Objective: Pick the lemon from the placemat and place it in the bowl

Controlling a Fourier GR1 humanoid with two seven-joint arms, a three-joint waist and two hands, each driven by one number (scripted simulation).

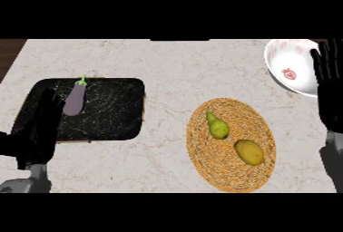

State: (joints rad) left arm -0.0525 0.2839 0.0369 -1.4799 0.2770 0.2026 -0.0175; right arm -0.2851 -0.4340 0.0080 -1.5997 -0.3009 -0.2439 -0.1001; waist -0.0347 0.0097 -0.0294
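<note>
Judging from how things lie, the task stands at its very first step: the lemon (249, 152) has not been picked and rests on the round woven placemat (231, 144), toward the mat's five o'clock side, with a green pear (217, 126) just beside it at about eleven o'clock from it, apart but near. The right robot hand (330, 93) shows at the view's right edge with fingers straight and spread wide, holding nothing, partly overlapping the white bowl (289, 68), which sits on the desk (174, 63) at roughly one o'clock from the placemat. The left robot hand (41, 129) lies at the left over a dark tray (110, 113) that carries an eggplant (75, 99); its fingers look straight and empty too. The next move, as I read it, calls for the right robot hand to travel toward seven o'clock, down over the lemon, and close round it without nudging the pear. The lemon's long axis runs from about eleven o'clock to five o'clock, its ends too rounded to tell which is the stem end.
</note>
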